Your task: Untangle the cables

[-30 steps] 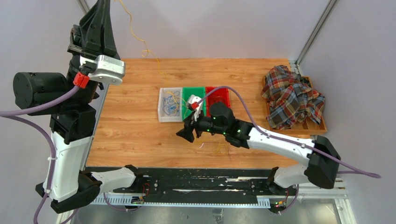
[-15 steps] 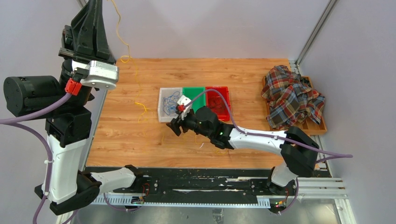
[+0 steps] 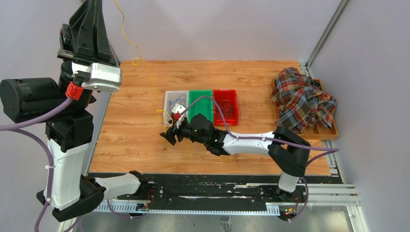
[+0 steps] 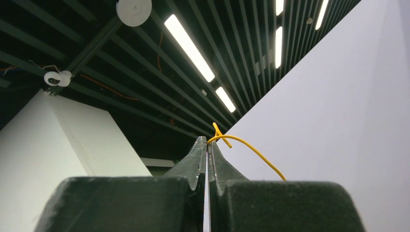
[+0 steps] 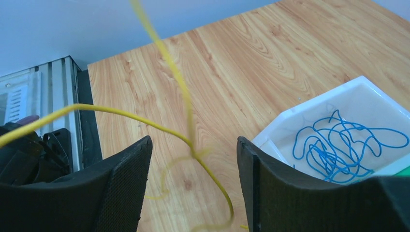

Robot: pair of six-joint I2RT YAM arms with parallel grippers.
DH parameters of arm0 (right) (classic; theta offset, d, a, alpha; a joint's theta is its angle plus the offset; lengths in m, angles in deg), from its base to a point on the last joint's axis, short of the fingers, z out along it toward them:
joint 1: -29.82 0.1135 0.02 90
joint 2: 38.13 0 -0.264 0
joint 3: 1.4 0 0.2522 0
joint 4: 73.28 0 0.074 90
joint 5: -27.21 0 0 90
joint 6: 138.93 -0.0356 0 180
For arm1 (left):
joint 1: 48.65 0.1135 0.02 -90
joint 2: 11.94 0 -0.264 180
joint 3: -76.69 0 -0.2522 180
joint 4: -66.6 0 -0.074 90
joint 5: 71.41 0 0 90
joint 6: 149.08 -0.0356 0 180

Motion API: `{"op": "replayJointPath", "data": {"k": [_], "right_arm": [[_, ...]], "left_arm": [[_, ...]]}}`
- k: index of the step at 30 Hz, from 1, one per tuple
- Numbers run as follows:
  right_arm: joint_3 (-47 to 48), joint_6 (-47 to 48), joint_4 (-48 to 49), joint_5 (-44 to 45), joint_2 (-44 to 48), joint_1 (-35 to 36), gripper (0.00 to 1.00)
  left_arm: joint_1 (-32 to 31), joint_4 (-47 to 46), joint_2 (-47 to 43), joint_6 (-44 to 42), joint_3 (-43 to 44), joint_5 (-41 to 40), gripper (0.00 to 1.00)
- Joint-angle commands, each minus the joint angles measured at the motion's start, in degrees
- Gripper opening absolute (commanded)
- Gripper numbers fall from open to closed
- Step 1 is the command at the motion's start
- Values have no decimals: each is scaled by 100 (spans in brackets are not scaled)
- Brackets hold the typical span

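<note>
Jaws of the left gripper (image 4: 208, 145) are pinched tight on the yellow cable (image 4: 251, 147) high above the far left corner of the table (image 3: 130, 140). The right gripper (image 5: 192, 145), jaws wide with that cable running loose between them, has slid left from the green bin (image 3: 205, 108) to just near of the white bin (image 5: 314, 121) holding the blue cables (image 5: 338, 140). We judge the yellow cable nearly drawn out of the tangle, with bare wood open to the left of the right gripper and the table's near edge not far behind it.

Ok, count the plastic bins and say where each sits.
3, side by side mid-table: white bin left, green bin middle, red bin right. None looks hidden.
</note>
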Motion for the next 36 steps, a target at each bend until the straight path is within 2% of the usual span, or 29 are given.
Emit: {"op": "replayJointPath", "data": {"k": [1, 2, 5, 6, 8, 12, 17, 20, 24, 27, 29, 30, 33, 34, 36], "right_arm": [[350, -224, 575, -56, -296, 48, 61], [409, -268, 612, -44, -381, 28, 54], [522, -552, 542, 26, -533, -84, 21], [478, -656, 484, 21, -517, -119, 13], [221, -766, 482, 50, -424, -154, 5], [-667, -954, 708, 375, -179, -155, 3], [-1707, -1399, 938, 970, 60, -170, 1], [-2087, -1707, 978, 1197, 163, -181, 1], [-2582, -2005, 1082, 1438, 357, -182, 1], [-2776, -2119, 625, 1767, 707, -182, 1], [-2842, -2366, 98, 2097, 837, -194, 1], [-2892, -2577, -143, 2237, 876, -198, 2], [-3220, -2924, 4, 2288, 902, -199, 23], [-3320, -2981, 141, 2246, 887, -199, 27], [-3465, -3134, 319, 2225, 866, -198, 33]], "left_arm": [[34, -124, 10, -64, 167, 107, 0], [34, -124, 14, -53, 185, 112, 0], [34, -127, 31, -86, 246, 131, 0], [34, -123, 50, -134, 271, 145, 1], [34, -137, 89, -252, 336, 183, 1], [34, -175, 350, -425, 685, 149, 1], [33, -402, 992, -655, 1692, -27, 1], [34, -504, 1410, -763, 2329, -18, 1], [34, -944, 1689, -789, 2590, -39, 1], [34, -1006, 1676, -975, 2409, 2, 1], [34, -1379, 1838, -1191, 2561, -43, 1], [34, -1549, 2124, -1242, 2907, -81, 1], [34, -1546, 2770, -1386, 4136, -31, 0], [34, -1560, 2722, -1368, 4104, -24, 0], [34, -1790, 2322, -1345, 3405, -59, 0]]}}
